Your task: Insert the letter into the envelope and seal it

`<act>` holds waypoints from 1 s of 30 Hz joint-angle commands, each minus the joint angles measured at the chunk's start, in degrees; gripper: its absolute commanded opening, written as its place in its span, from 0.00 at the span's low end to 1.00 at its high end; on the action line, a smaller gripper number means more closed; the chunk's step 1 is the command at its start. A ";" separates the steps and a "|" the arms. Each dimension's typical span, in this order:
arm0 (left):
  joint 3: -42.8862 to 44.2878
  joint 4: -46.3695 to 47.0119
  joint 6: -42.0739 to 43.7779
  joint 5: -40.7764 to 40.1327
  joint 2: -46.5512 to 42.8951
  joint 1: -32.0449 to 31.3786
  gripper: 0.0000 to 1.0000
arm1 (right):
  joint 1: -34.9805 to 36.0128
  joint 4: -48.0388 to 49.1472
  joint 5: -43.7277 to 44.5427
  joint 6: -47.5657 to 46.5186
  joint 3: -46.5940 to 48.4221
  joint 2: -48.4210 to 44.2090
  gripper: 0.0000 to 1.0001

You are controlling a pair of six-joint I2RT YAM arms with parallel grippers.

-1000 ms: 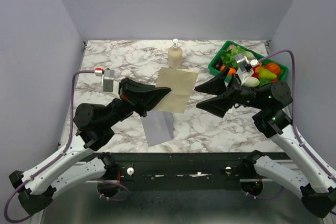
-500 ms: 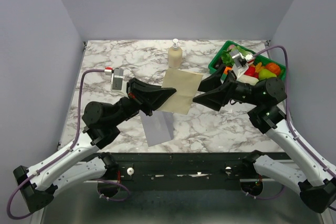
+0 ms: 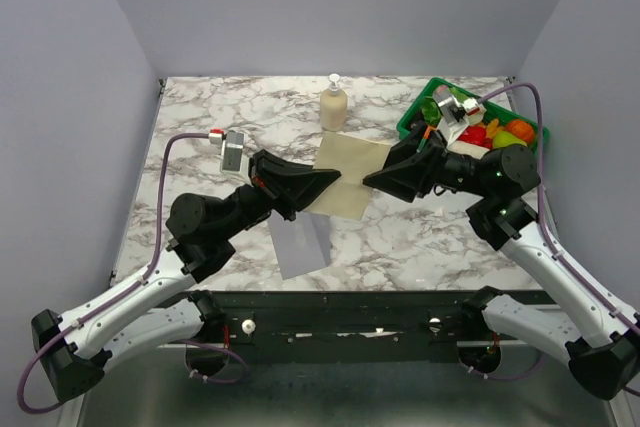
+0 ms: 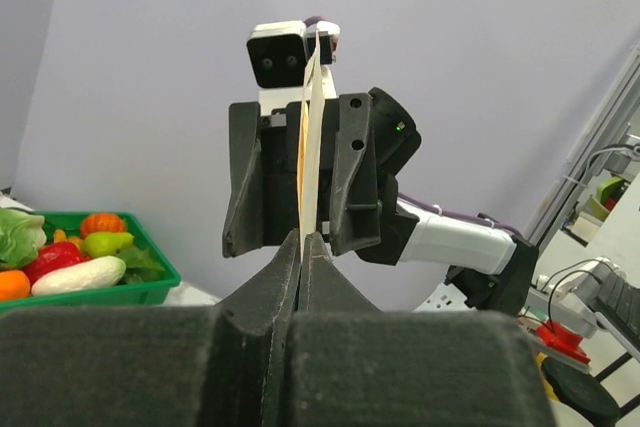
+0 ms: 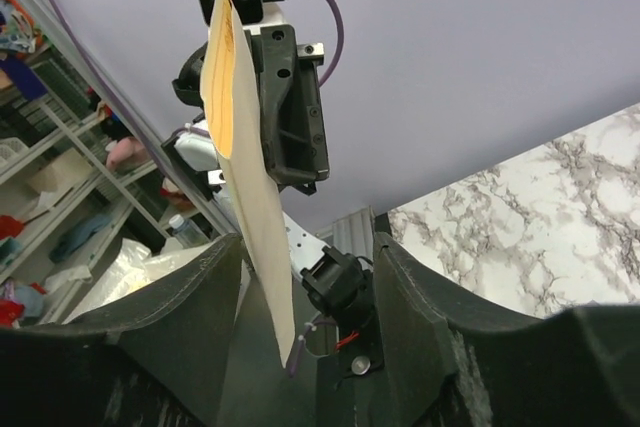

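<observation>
While our left end effector [image 3: 336, 176] clamps one edge of the letter [image 3: 352, 159] above the worktop [image 3: 220, 117], our right end effector [image 3: 367, 180] straddles the opposite edge, jaws parted.

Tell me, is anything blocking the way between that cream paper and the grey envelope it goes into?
Nothing visible does. The left gripper holds the letter up, and the right gripper's open fingers straddle its other edge. The envelope lies flat just nearer, its far end beneath the left gripper.
</observation>
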 commanded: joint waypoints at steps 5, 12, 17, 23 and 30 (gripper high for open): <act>-2.09 3.26 -1.52 -1.16 -0.71 0.12 0.06 | 0.64 4.93 -1.97 2.38 -0.30 1.62 0.10; -0.95 -0.86 0.58 -1.95 -3.08 0.12 0.69 | 0.73 -4.18 -0.83 -3.50 1.28 -1.37 0.01; 2.56 -8.07 4.71 -1.43 -3.96 0.30 0.79 | 0.73 -10.35 -4.68 -7.80 3.83 -2.07 0.01; 4.15 -10.98 5.69 1.29 -2.30 0.38 0.80 | 0.73 -12.20 -10.32 -8.60 5.15 -1.63 0.01; 5.29 -8.44 3.49 6.91 1.48 0.47 0.79 | 0.73 -13.43 -12.61 -8.25 6.20 -0.58 0.01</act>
